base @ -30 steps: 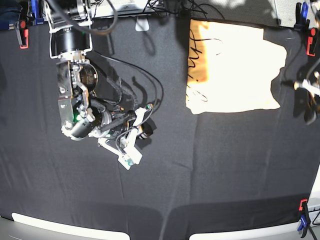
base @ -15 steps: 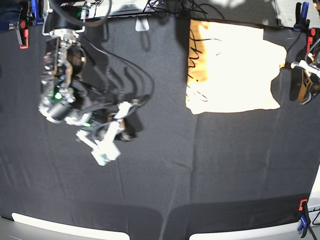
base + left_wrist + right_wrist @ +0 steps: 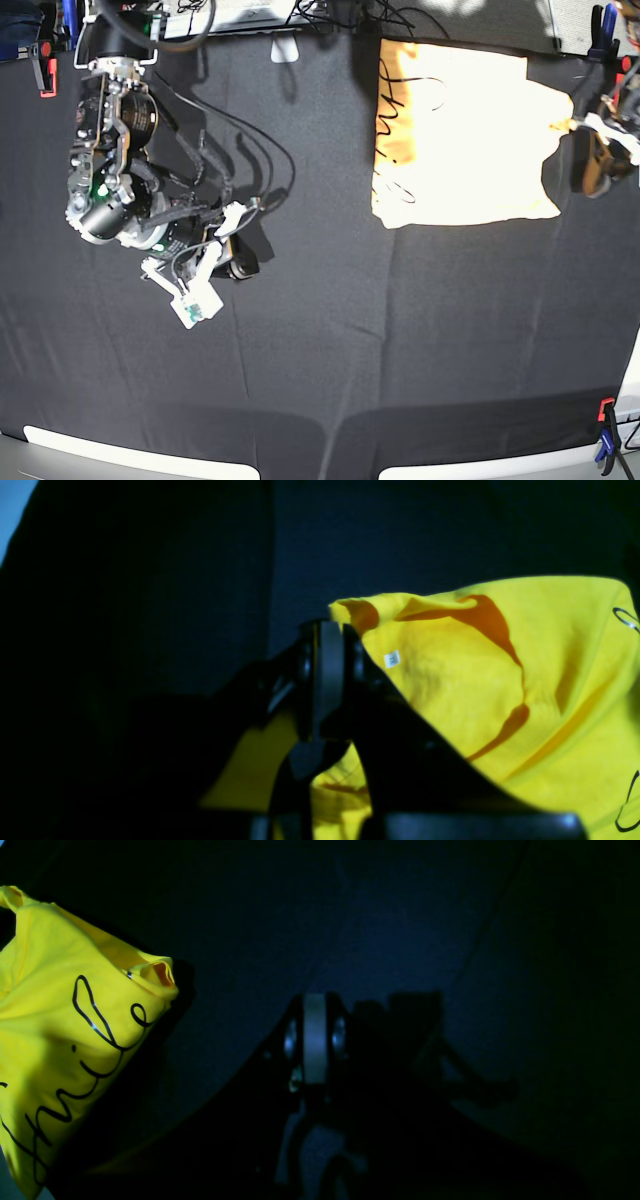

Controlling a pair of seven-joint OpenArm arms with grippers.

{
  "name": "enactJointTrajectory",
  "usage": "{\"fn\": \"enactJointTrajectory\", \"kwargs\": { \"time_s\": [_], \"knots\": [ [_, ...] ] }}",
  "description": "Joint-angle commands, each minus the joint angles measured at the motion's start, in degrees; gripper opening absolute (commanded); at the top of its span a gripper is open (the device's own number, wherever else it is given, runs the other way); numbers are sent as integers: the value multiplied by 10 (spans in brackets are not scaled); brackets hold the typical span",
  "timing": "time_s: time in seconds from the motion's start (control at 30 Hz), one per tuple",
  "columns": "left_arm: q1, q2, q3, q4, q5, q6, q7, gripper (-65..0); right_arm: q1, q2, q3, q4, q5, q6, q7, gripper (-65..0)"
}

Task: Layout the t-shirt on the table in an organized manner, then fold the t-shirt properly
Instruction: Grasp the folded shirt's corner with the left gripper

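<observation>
The t-shirt (image 3: pixel 470 130) lies as a flat pale yellow rectangle at the back right of the black table (image 3: pixel 400 330), with dark script along its left side. My left gripper (image 3: pixel 585 128) is at the shirt's right corner. In the left wrist view it (image 3: pixel 327 627) is shut, its tips in the air above a raised corner of the shirt (image 3: pixel 475 680); no cloth shows between the fingers. My right gripper (image 3: pixel 195 305) hovers over bare cloth at the left, far from the shirt. It (image 3: pixel 315 1000) is shut and holds nothing, with the shirt (image 3: pixel 60 1030) off to its left.
Red and blue clamps grip the table edges at the back left (image 3: pixel 45 65), back right (image 3: pixel 610 25) and front right (image 3: pixel 605 430). Cables (image 3: pixel 330 12) run along the back edge. White strips (image 3: pixel 130 455) line the front edge.
The right arm swung left, carrying its shut gripper away from the middle. The left gripper moved in from the right edge up to the shirt's right corner. The shirt has barely shifted.
</observation>
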Motion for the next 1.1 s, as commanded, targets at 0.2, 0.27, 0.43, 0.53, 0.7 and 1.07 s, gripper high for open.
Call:
{"fn": "enactJointTrajectory", "kwargs": {
  "time_s": [0.2, 0.27, 0.43, 0.53, 0.7, 1.07],
  "knots": [
    [-3, -11, -3, 11, -11, -3, -17, -650, 11, 3, 2, 11, 8, 2, 11, -650],
    [-3, -11, -3, 11, -11, -3, -17, -650, 11, 3, 2, 11, 8, 2, 9, -650],
    [-3, -11, -3, 11, -11, -3, -17, -552, 11, 3, 2, 11, 9, 2, 3, -650],
    [-5, -11, -3, 11, -11, -3, -17, -341, 11, 3, 2, 11, 9, 2, 2, -650],
    [-7, -11, -3, 11, -11, -3, -17, -281, 11, 3, 2, 11, 9, 2, 1, -650],
    [-7, -11, -3, 11, -12, -3, -17, -650, 11, 3, 2, 11, 9, 3, 2, -650]
  ]
}}
